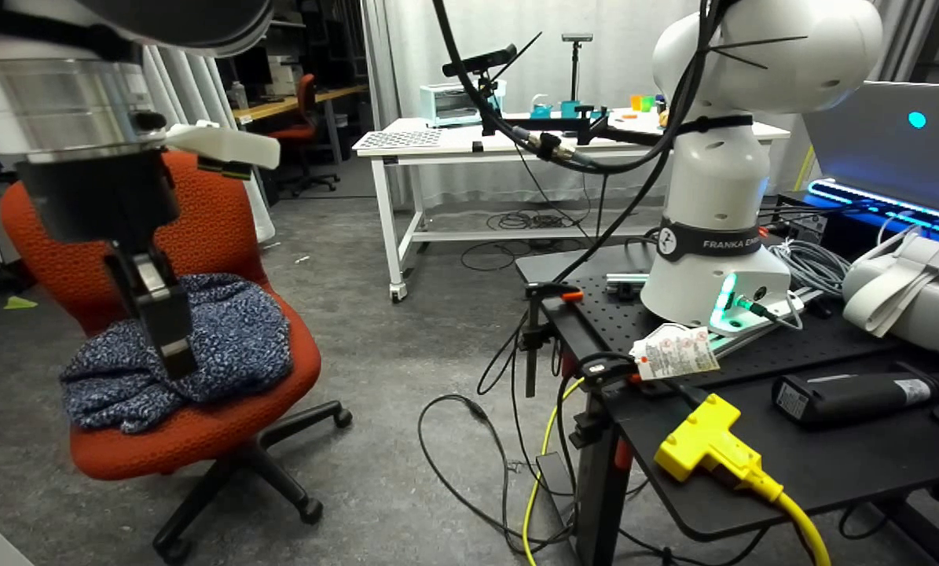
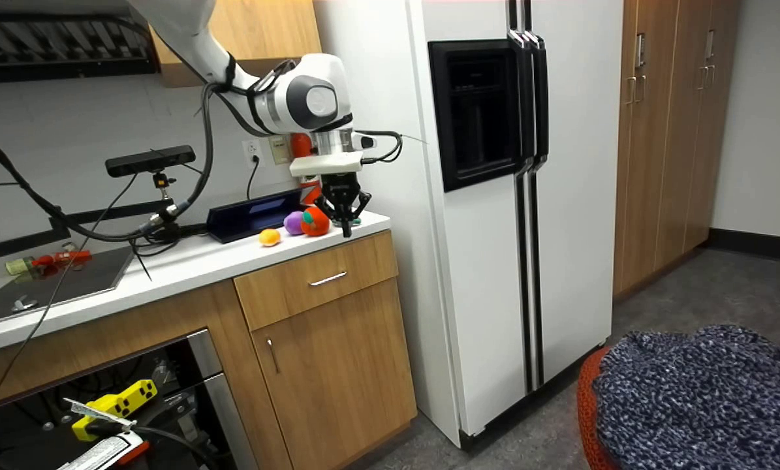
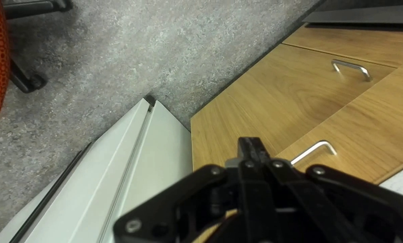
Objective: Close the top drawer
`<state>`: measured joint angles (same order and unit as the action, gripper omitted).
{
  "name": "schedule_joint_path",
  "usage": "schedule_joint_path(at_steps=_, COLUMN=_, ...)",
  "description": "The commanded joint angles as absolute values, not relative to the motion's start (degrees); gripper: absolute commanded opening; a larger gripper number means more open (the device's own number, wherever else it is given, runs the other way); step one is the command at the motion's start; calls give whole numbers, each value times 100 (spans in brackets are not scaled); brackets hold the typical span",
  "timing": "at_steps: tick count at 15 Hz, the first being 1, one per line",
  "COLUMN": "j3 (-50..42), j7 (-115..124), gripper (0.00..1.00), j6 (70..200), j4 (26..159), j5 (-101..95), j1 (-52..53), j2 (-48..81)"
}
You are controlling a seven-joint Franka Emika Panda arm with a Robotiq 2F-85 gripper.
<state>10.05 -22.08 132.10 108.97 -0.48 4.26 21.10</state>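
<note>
A band (image 1: 713, 242) on the arm (image 1: 718, 169) reads "FRANKA EM"; a white tag (image 1: 677, 354) is illegible.

A speckled cloth (image 1: 237, 346) lies on the orange chair (image 1: 210, 208); a refrigerator (image 2: 481, 261) stands beside the counter (image 2: 194, 258)

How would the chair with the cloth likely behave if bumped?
The chair would probably roll: its legs end in casters. It seems unlikely to tip from a light nudge, since those legs spread wide. The cloth looks loosely bunched on it, so a sharp shove might shift it.
</note>
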Motion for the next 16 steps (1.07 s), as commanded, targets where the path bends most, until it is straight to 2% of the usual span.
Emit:
schedule_joint_path(at_steps=1, j3=966, j7=-2157, gripper=0, j6=13664, j4=12044, j5=4, j1=355, j2=1096)
schedule_joint_path(at_steps=2, j3=965, j7=-2222, gripper=0, j6=13747, j4=12235, j5=43, j1=339, j2=933)
schedule_joint_path(at_steps=3, j3=948, j7=-2212, gripper=17, j6=13820, j4=12405, j5=74, j1=338, j2=776)
schedule_joint_path(at_steps=4, j3=930, j7=-2240, gripper=27, j6=13957, j4=12620, j5=74, j1=340, j2=603)
schedule_joint_path(at_steps=12, j3=772, j7=-2374, gripper=87, j6=14811, j4=13639, j5=222, j1=400, j2=-237)
schedule_joint_path(at_steps=14, j3=720, j7=-2441, gripper=99, j6=14961, j4=13807, j5=319, j1=420, j2=-391)
schedule_joint_path(at_steps=16, j3=671, j7=-2491, gripper=100, j6=15055, j4=13936, j5=424, j1=452, j2=-524)
